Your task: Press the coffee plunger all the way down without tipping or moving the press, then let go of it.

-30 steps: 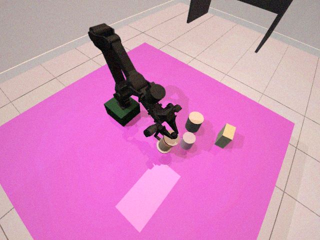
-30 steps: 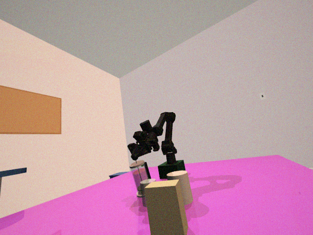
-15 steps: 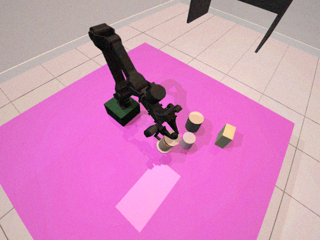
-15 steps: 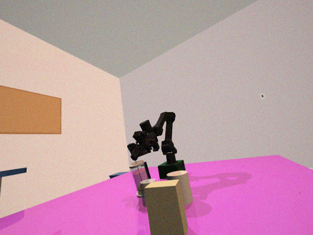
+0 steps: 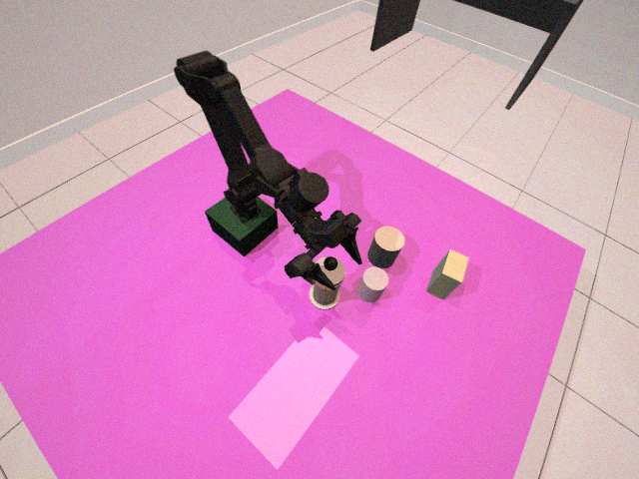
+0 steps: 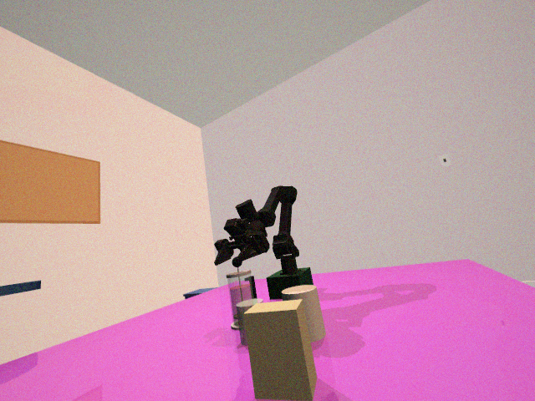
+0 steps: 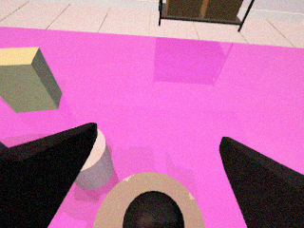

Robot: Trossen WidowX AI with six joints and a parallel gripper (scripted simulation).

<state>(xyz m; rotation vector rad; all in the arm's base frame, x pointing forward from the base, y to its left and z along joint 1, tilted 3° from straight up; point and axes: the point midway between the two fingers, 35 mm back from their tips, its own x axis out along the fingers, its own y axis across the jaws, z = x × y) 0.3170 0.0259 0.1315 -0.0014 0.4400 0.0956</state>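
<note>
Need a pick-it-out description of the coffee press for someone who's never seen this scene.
Start at the arm's dark green base block on the magenta mat. Just in front of it, under the open tool, stands the coffee press. Unlike the two plain cylinders and the tan box beside it, it is see-through with a black ball knob on top.

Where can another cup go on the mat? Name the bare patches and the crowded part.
Bare: the mat left of the coffee press, and around the pale rectangle. Crowded: press, small cylinder, large cylinder, open hand.
</note>
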